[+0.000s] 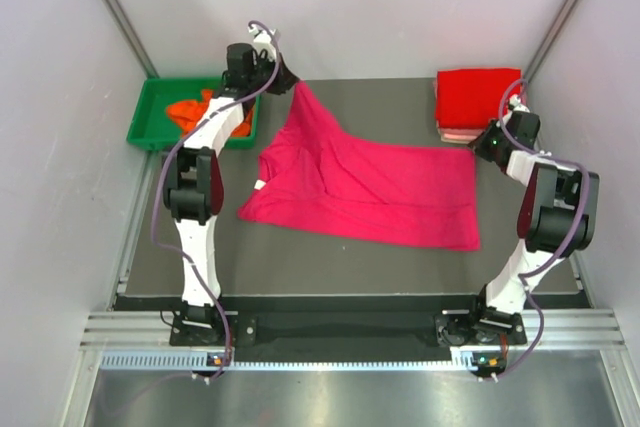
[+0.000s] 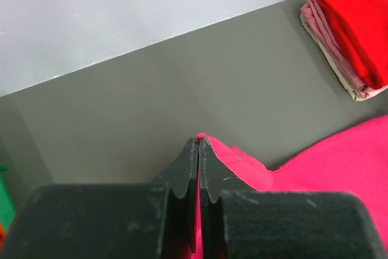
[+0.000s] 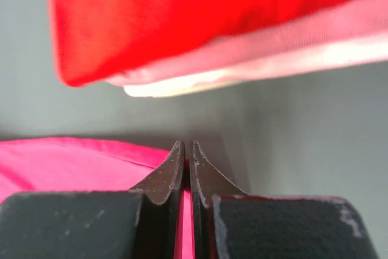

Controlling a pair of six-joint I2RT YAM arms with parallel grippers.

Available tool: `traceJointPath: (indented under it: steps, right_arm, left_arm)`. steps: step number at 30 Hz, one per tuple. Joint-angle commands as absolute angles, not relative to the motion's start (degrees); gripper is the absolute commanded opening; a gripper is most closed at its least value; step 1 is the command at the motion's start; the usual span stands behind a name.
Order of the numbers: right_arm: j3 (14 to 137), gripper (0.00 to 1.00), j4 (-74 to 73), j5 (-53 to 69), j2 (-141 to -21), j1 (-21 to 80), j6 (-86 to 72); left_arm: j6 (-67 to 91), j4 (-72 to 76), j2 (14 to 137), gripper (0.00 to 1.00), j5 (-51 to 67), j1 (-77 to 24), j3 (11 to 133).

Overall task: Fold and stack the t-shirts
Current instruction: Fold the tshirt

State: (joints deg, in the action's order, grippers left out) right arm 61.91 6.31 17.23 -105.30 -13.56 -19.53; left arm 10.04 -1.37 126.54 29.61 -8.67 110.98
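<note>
- The left hand [image 2: 198, 145] is closed on one corner of the magenta-pink t-shirt [image 1: 370, 187], holding it raised near the far edge of the bench [image 1: 300, 262].
- The right hand [image 3: 187, 148] pinches the shirt's far right corner, low over the bench.
- Between the hands, the shirt lies spread out.
- Just beyond the right hand, the bright red t-shirt [image 1: 478, 95] lies folded on the pale pink one [image 2: 319, 21].
- The orange t-shirt [image 1: 185, 110] sits in the green tray [image 1: 150, 135].
</note>
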Motion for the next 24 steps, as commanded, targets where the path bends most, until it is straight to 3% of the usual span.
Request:
traceJointPath:
  steps: [1,11,24]
  right_arm:
    - [59.4,0.00,18.9,17.1,-99.9,-14.2,-18.8]
    - [56.2,0.00,24.2,16.1,-99.1,-14.4,-17.0]
    - [53.8,0.00,26.5,16.9,-99.8,-14.9,-18.6]
  left_arm:
    - [9.2,1.8,128.0,0.00,32.9,-8.3,112.3]
    - [15.9,7.2,138.9,0.00,40.5,-8.4,123.0]
    - [10.4,5.7,129.1,0.00,41.7,-7.9,107.9]
